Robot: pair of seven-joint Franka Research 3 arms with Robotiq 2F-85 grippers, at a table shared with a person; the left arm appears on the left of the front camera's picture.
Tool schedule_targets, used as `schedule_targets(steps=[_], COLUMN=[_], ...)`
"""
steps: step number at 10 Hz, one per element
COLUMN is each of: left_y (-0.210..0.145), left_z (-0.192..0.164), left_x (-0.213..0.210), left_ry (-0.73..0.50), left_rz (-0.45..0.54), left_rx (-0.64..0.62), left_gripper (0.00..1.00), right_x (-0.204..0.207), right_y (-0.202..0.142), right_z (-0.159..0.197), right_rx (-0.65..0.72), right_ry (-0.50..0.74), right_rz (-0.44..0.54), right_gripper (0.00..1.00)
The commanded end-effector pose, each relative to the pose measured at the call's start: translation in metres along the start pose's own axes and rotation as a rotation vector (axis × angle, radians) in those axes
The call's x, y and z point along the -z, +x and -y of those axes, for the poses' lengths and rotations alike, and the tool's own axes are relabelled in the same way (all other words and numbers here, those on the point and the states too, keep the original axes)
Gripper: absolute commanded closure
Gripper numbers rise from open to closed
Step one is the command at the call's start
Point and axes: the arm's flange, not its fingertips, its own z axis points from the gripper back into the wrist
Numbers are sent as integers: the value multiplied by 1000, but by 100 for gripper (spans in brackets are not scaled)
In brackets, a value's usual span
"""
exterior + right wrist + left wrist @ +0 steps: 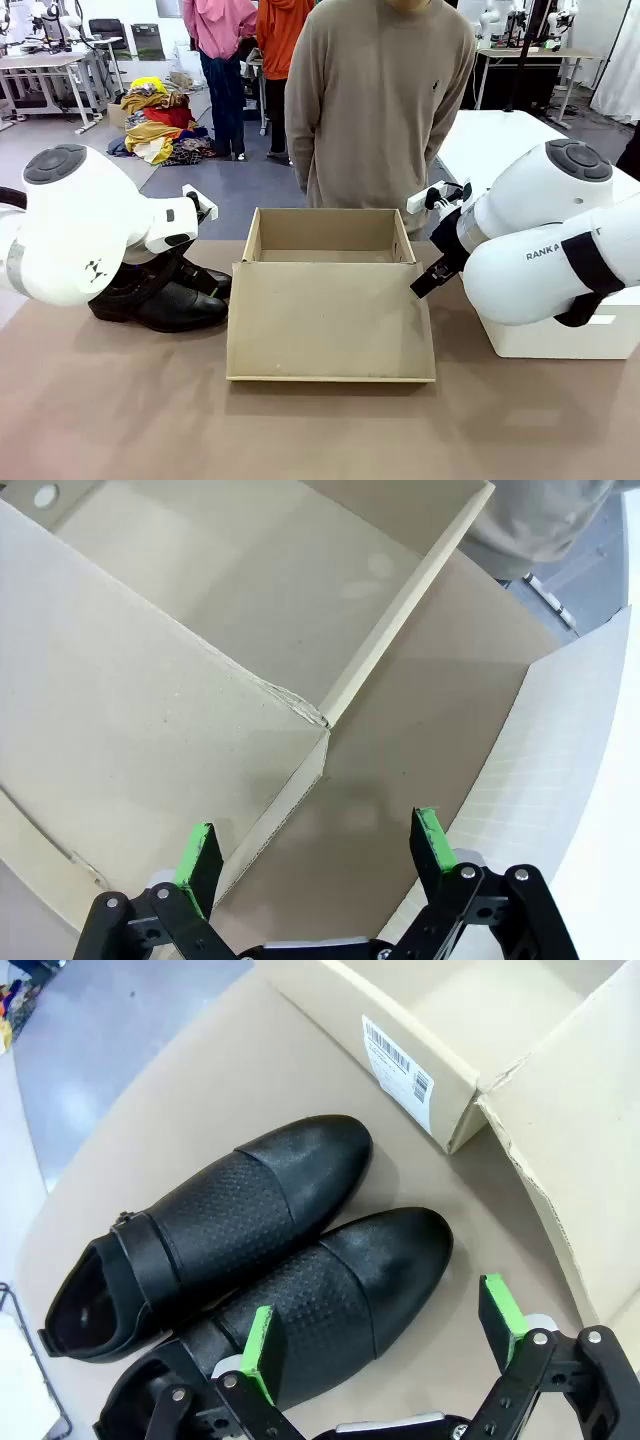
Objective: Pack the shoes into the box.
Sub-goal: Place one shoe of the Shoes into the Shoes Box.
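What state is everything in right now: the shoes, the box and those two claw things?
shoes: upright, side by side on the table, outside the box, not yet packed.
box: open, bare cardboard inside.
flap lid: folded out toward the robot's side.
left gripper: open, above the shoes, holding nothing.
right gripper: open, at the box's corner, holding nothing.

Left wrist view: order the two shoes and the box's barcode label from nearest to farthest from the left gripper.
1. Lower shoe, directly under the left gripper.
2. Upper shoe, alongside the first, farther up the picture.
3. Barcode label, on the box wall beyond both toes.
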Motion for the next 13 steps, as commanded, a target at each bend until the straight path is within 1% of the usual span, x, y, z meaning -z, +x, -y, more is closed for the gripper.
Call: schedule_targets(steps=[1, 12, 13], left_y=[0, 0, 0], left_z=[0, 0, 1], left_x=[0, 0, 0], left_ry=[0, 0, 0], left_rz=[0, 0, 0], left_rx=[0, 0, 1], left_gripper=[0, 0, 0], right_x=[0, 0, -4], right_y=[0, 0, 4], right_z=[0, 0, 1], right_rx=[0, -1, 0], right_ry=[0, 0, 17], right_rz=[1, 0, 3], right_gripper=[0, 0, 0])
